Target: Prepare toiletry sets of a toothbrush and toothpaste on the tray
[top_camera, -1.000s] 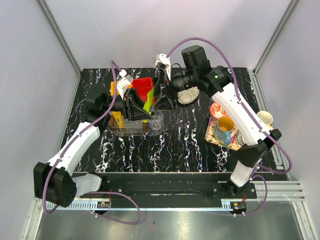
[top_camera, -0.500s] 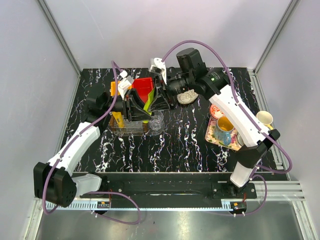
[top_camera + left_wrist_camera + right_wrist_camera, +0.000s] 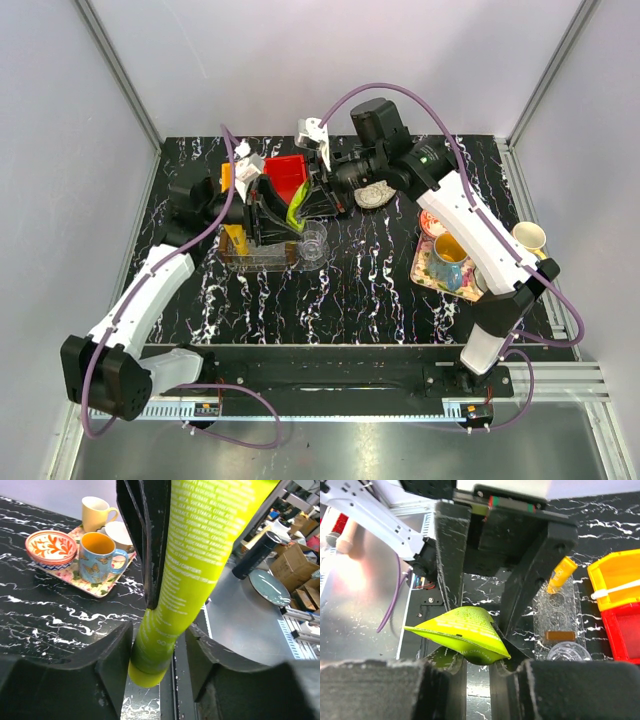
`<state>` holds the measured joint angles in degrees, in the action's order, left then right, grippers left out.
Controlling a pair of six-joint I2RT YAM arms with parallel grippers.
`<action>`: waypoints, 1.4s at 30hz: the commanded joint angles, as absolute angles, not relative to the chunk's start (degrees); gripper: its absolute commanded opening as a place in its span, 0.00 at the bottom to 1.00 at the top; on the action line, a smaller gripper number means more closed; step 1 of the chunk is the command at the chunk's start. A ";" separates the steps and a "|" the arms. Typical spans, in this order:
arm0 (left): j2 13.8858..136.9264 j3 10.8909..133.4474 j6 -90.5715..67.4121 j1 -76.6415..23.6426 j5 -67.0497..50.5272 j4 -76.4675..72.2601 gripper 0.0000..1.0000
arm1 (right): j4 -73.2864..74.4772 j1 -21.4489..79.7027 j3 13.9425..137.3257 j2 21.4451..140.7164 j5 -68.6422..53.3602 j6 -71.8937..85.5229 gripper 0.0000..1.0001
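Observation:
The light green toothpaste [image 3: 296, 212] hangs in the air between both grippers, above the clear tray [image 3: 262, 260]. My right gripper [image 3: 314, 193] is shut on its flat crimped end [image 3: 465, 630]. My left gripper [image 3: 159, 655] stands open around the cap end [image 3: 150, 670], with a gap on the right side. The yellow toothpaste [image 3: 561, 575] stands at the far end of the clear tray [image 3: 570, 607]. A white toothbrush [image 3: 620, 588] lies in the yellow bin [image 3: 615, 577].
A red bin [image 3: 287, 175] and an orange bin [image 3: 227, 178] stand behind the clear tray. A clear glass [image 3: 313, 242] sits at its right end. A floral tray [image 3: 430, 272] at the right holds a blue mug [image 3: 448, 255] and a bowl [image 3: 436, 220].
My right gripper has shut on the green tube's crimped end. My left gripper's jaws have widened around the cap end.

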<state>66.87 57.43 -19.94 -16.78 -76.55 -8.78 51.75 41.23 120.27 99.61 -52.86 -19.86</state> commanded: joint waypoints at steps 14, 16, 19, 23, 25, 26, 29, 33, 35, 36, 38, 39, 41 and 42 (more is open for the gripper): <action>64.07 71.10 -4.04 -13.18 -61.72 10.55 0.60 | 48.87 41.75 117.07 96.94 -34.81 -18.81 0.07; 64.51 73.20 -4.57 -13.27 -60.04 10.46 0.60 | 48.17 42.27 116.54 97.12 -33.49 -18.29 0.07; 65.30 74.96 -5.01 -13.88 -57.23 10.28 0.60 | 47.55 42.54 116.46 97.82 -33.05 -17.58 0.07; 65.92 75.15 -4.22 -15.73 -55.12 10.11 0.61 | 47.46 42.89 117.16 98.35 -32.26 -17.40 0.06; 66.09 74.97 -3.96 -16.43 -54.41 10.19 0.61 | 47.55 42.98 117.42 98.52 -32.08 -17.23 0.07; 66.44 75.06 -3.78 -16.87 -54.06 10.28 0.61 | 47.46 42.98 117.60 98.61 -31.99 -17.14 0.07; 67.06 75.15 -3.95 -17.66 -53.70 9.76 0.61 | 47.55 43.07 117.60 98.79 -31.82 -17.05 0.06; 67.50 75.23 -4.04 -18.10 -52.56 9.32 0.60 | 47.46 43.15 117.33 98.70 -31.64 -17.23 0.06; 67.50 75.06 -4.13 -18.11 -51.59 8.88 0.59 | 47.55 43.24 117.07 98.53 -31.64 -17.31 0.06; 67.50 74.97 -4.22 -18.19 -51.24 8.79 0.56 | 47.55 43.24 116.81 98.44 -31.64 -17.31 0.06; 67.59 74.88 -4.57 -18.19 -50.80 8.18 0.53 | 47.37 43.24 116.63 98.35 -31.64 -17.49 0.07; 67.67 74.97 -4.57 -18.19 -51.15 8.17 0.52 | 47.37 43.42 116.54 98.35 -31.64 -17.40 0.06; 67.76 74.97 -4.66 -18.37 -51.59 7.91 0.48 | 47.37 43.50 116.54 98.35 -31.82 -17.40 0.06; 67.94 74.97 -4.66 -18.37 -51.77 7.82 0.47 | 47.29 43.59 116.63 98.35 -31.82 -17.40 0.06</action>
